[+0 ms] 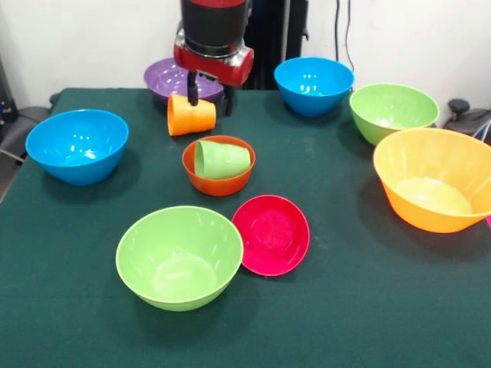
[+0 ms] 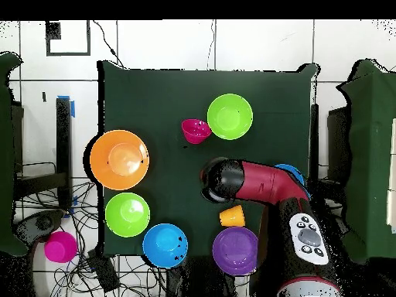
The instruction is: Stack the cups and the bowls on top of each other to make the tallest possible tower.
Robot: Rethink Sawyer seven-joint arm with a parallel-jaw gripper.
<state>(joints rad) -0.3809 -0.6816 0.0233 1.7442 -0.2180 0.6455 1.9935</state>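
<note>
My gripper (image 1: 209,95) hangs open at the back of the table, above the small orange-red bowl (image 1: 219,182). The light green cup (image 1: 222,159) lies on its side in that bowl. The orange cup (image 1: 190,115) (image 2: 232,216) lies on its side just behind; one finger (image 1: 192,89) overlaps its top, and I cannot tell if they touch. The small magenta bowl (image 1: 271,234) (image 2: 196,130) leans on a light green bowl (image 1: 179,257) (image 2: 230,116). The purple bowl (image 1: 165,79) (image 2: 234,250) sits behind the gripper. In the overhead view the arm (image 2: 263,184) hides the gripper and the orange-red bowl.
Blue bowls (image 1: 77,146) (image 1: 313,84) stand at the left and back right. A second green bowl (image 1: 393,111) and the large orange bowl (image 1: 433,178) fill the right side. A magenta round thing (image 2: 59,246) lies off the table. The green cloth (image 1: 345,307) covers the tabletop.
</note>
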